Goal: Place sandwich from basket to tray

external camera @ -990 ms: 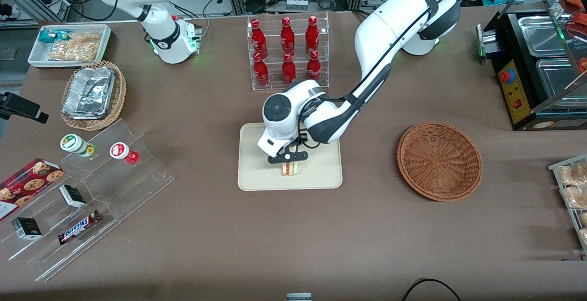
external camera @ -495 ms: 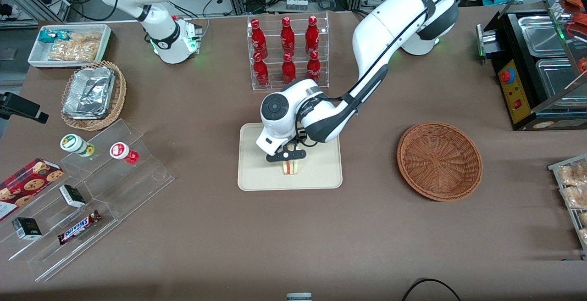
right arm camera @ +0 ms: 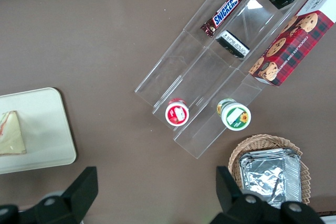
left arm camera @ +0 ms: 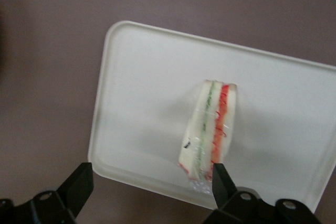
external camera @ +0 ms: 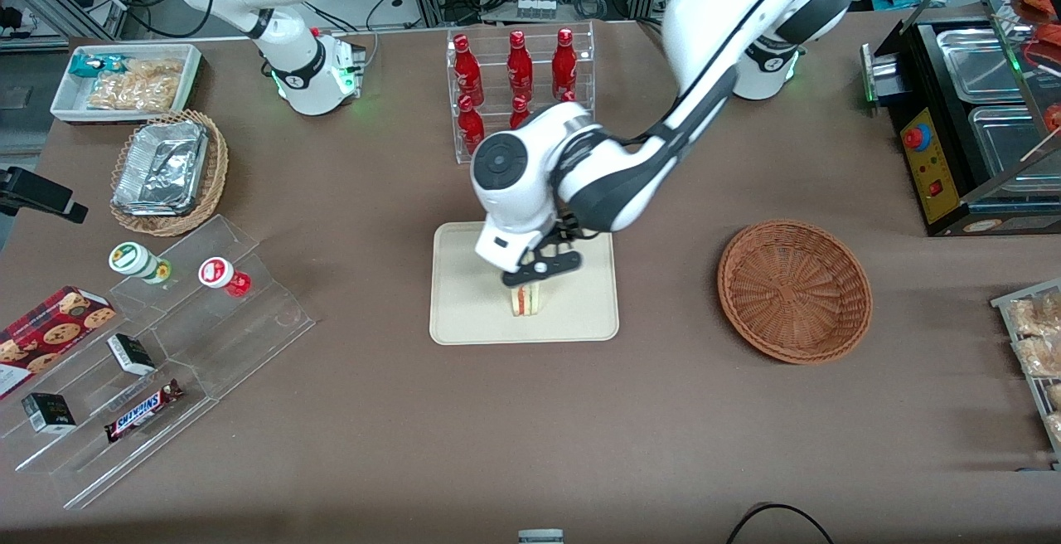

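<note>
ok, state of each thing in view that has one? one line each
sandwich: on the tray, standing on edge, free of the fingers
tray: flat on the table, holds only the sandwich
basket: upright, nothing in it
gripper: open, above the sandwich, gripping nothing
bottle rack: upright, red bottles standing in it
foil container: sitting in the tan wicker basket

- We see the sandwich standing on edge on the tray.
- Our gripper hangs above it, fingers spread, seemingly clear.
</note>
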You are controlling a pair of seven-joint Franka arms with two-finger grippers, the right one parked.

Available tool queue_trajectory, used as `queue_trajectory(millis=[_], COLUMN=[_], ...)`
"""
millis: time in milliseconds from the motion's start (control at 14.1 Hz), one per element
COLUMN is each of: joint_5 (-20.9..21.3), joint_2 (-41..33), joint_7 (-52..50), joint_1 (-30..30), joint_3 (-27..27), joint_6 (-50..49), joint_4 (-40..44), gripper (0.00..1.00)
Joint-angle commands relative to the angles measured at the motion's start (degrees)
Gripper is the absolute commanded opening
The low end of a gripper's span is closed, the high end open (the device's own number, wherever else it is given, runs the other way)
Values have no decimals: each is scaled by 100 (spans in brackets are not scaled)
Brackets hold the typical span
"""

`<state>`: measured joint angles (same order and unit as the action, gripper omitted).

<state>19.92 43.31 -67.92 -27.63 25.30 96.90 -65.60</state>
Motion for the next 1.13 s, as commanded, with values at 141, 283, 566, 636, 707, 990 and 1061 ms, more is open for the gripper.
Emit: queue_trajectory(millis=[141,283,566,636,707,990,1061], joint_5=[-601,-918,-1472,-1578,-1701,-2105,-2115], joint_2=[-1164,-1736,-2808,-3037,-3283,-4039,-4180], joint_7=[716,1471,2878,3116,3379,4828,5293], joint_1=[1143,1662,2568,2717,2867,2702,2684], joint_3=[19,19,19,10,10,-954,-1183], joint_6=[-110,-127,-180,-206,-285,-987,-1102], joint_4=[-1390,-1963,-2982,-3150,-3300,-3319,-3292], gripper=[100,100,100,100,100,100,100])
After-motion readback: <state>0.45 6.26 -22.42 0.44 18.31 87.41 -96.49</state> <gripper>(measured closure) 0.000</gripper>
